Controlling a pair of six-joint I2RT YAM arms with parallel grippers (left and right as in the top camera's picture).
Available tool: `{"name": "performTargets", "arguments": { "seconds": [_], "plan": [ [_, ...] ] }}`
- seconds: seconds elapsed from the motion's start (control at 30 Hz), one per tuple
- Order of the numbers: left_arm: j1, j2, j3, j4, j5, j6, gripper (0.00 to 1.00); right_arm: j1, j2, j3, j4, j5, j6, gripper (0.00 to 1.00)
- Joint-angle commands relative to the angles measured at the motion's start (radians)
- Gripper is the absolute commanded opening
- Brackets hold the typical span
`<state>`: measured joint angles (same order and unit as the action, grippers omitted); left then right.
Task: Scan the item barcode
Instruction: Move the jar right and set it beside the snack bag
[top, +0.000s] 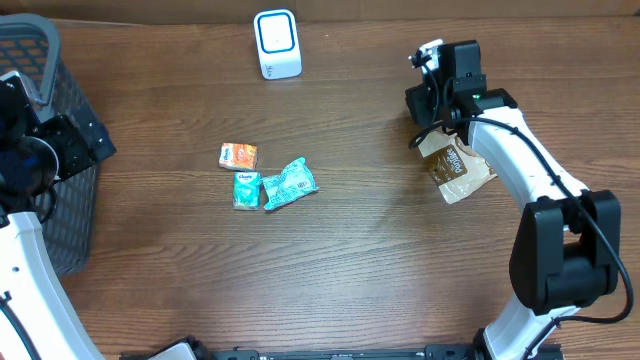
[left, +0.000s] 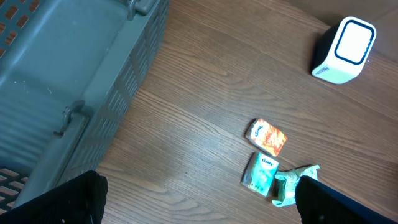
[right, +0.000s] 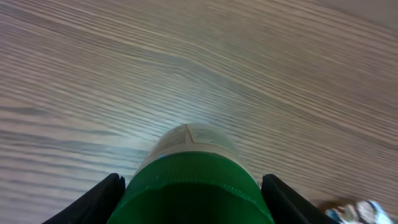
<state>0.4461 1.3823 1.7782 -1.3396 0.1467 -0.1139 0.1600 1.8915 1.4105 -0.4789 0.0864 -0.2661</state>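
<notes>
Green-capped bottle (right: 186, 149) | body mostly hidden | right end effector (right: 193, 186) clamping

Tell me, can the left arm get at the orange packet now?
Probably yes. The left gripper is open and empty, and only bare table lies between it and the orange packet. The basket stands off to the side, not in the way.

bottle (right: 193, 186) green-capped | scanner (top: 277, 42) white | basket (left: 62, 62) grey | table (top: 400, 270) brown wood-grain
</notes>
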Motion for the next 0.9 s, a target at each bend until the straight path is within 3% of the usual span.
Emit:
{"name": "performTargets", "arguments": {
  "seconds": [0.0, 0.2, 0.43, 0.57, 0.63, 0.87],
  "plan": [
    [0.004, 0.003, 0.008, 0.001, 0.010, -0.014, 1.00, -0.013, 0.047, 0.007, 0.009, 0.085, 0.001, 0.46],
    [0.004, 0.003, 0.008, 0.001, 0.010, -0.014, 1.00, -0.061, 0.113, 0.007, -0.053, 0.085, 0.010, 0.47],
    [0.004, 0.003, 0.008, 0.001, 0.010, -0.014, 1.00, -0.124, 0.113, 0.012, -0.123, -0.004, 0.139, 0.49],
    [0.004, 0.003, 0.008, 0.001, 0.010, -0.014, 0.99, -0.145, 0.113, 0.014, -0.140, -0.068, 0.141, 0.61],
    [0.004, 0.003, 0.008, 0.001, 0.010, -0.014, 0.99, -0.145, 0.113, 0.029, -0.161, -0.067, 0.143, 1.00],
    [0.004, 0.003, 0.008, 0.001, 0.010, -0.014, 0.99, -0.145, 0.089, 0.225, -0.335, -0.067, 0.159, 1.00]
  ]
}}
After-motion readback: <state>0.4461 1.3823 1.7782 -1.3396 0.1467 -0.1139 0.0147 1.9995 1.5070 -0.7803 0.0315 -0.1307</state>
